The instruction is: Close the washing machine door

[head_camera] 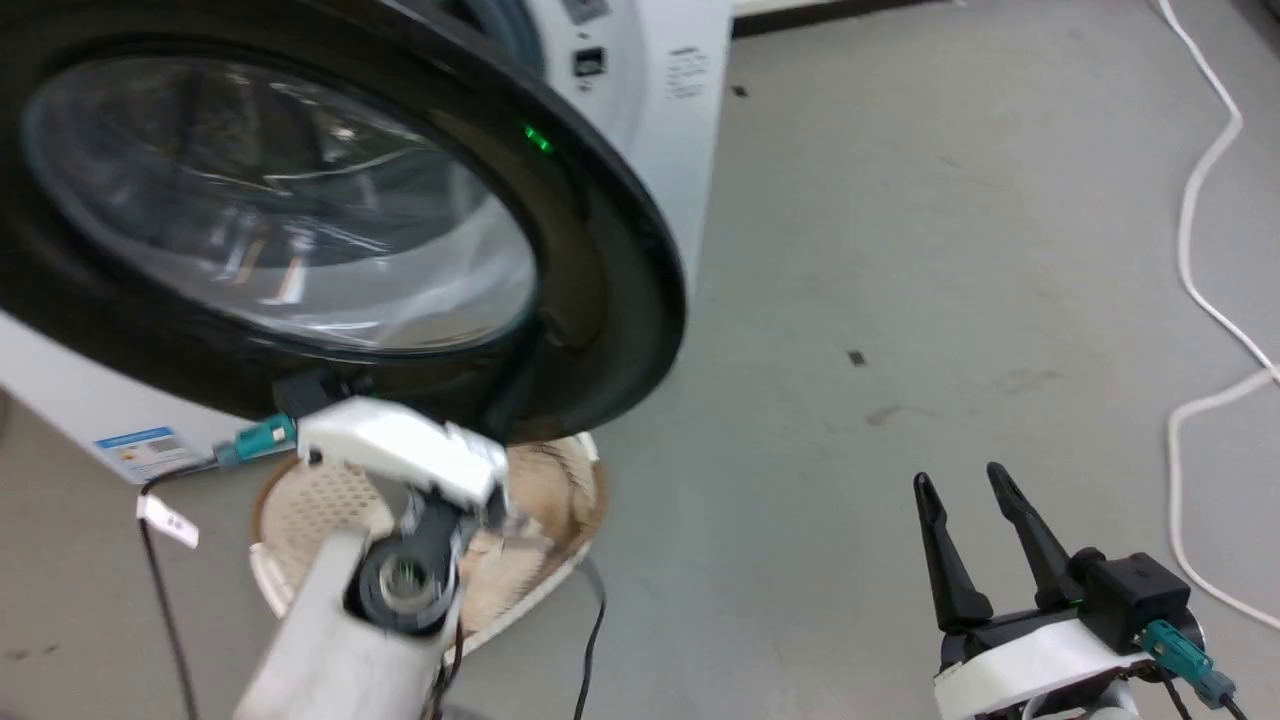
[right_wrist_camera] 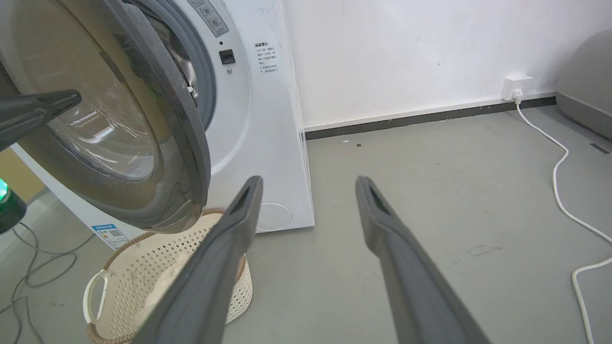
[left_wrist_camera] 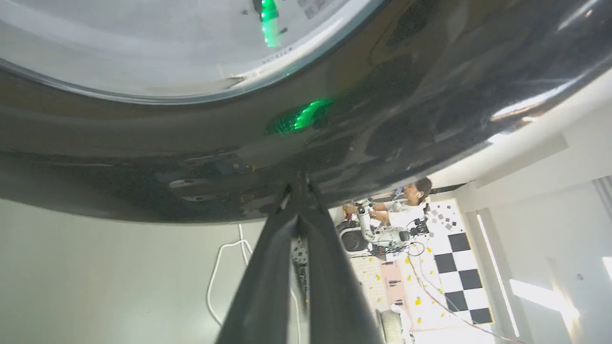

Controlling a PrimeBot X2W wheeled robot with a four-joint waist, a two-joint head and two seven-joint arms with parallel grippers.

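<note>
One washing machine (head_camera: 650,90), one washing machine door (head_camera: 620,250), one perforated cream laundry basket (head_camera: 265,500), one white cable (head_camera: 1190,250) and two grippers are in view.

The door fills the upper left of the head view, swung well out from the white front of the machine. The drum opening (right_wrist_camera: 201,81) stands uncovered behind it. The door is round, so no side of it is the longer. Its glossy black face is turned toward the head camera. In the right wrist view its free edge (right_wrist_camera: 191,138) points down and toward the lens, over the basket (right_wrist_camera: 143,267). It has a wide black rim (left_wrist_camera: 382,95) around a clear bulging glass centre (head_camera: 270,200), with a small green glint (head_camera: 538,138) on the rim.

The left gripper (left_wrist_camera: 299,191) has its two fingers pressed together with nothing between them. Their tips meet the lower black rim. The right gripper (head_camera: 957,475) sits low right over bare grey floor, well apart from the door, with its fingers spread and empty.

The basket is on the floor under the door's lower edge, and its blurred contents are pale and brownish. The cable runs down the right side to a wall socket (right_wrist_camera: 515,83). A person (left_wrist_camera: 406,210) shows small in the left wrist view.
</note>
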